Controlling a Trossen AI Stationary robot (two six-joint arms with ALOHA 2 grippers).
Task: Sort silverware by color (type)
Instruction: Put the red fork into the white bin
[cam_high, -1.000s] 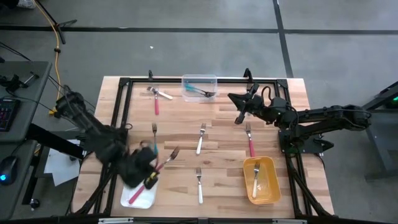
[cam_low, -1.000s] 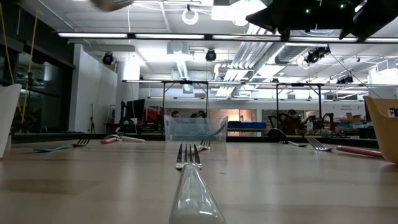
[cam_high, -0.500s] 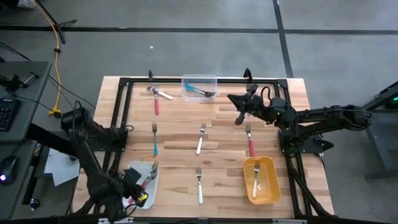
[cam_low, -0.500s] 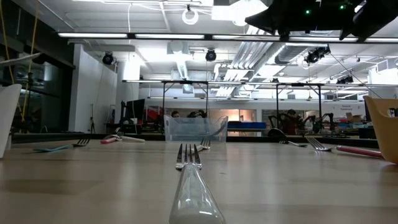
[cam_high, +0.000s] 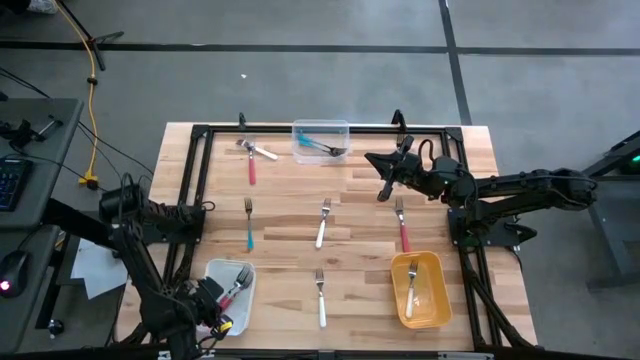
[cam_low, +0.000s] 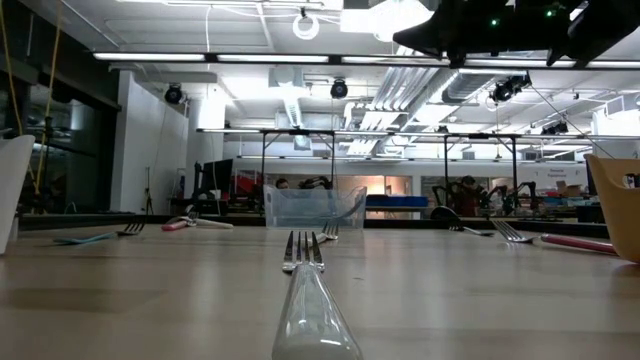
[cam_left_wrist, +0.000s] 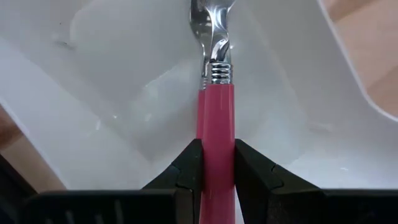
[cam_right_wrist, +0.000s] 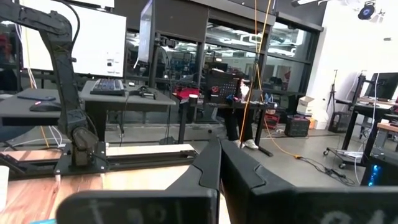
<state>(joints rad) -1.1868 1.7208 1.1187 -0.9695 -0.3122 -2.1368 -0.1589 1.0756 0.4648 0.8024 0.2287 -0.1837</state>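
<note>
My left gripper (cam_high: 222, 300) is at the table's near left corner, over the white tray (cam_high: 212, 280), shut on a pink-handled fork (cam_left_wrist: 216, 118). The fork's metal head (cam_left_wrist: 214, 31) points into the tray; whether it touches the tray I cannot tell. My right gripper (cam_high: 378, 160) hangs shut and holding nothing above the table's far right part, with its shut fingers (cam_right_wrist: 217, 155) pointing level. Loose silverware lies flat on the wood: a pink fork (cam_high: 252, 168), a teal fork (cam_high: 248, 225), two white forks (cam_high: 322, 222) (cam_high: 320, 298) and another pink fork (cam_high: 403, 230). My left gripper pinches the fork's pink handle (cam_left_wrist: 216, 146) between its two fingers, a little below the ridged metal collar. The fingers come steeply from above and the fork lies across them. Its head hangs lower, inside the white tray.
A clear bin (cam_high: 320, 140) with a teal fork stands at the far middle. A yellow bin (cam_high: 420, 290) with a white fork stands near right. A small white-handled fork (cam_high: 264, 151) lies by the far pink one. Black frame rails (cam_high: 200, 180) run along the table's sides.
My left gripper has carried the pink fork from above the wood toward the table's near left corner and downward, ending over the white tray. It has turned, so the fork's head now points into the tray.
</note>
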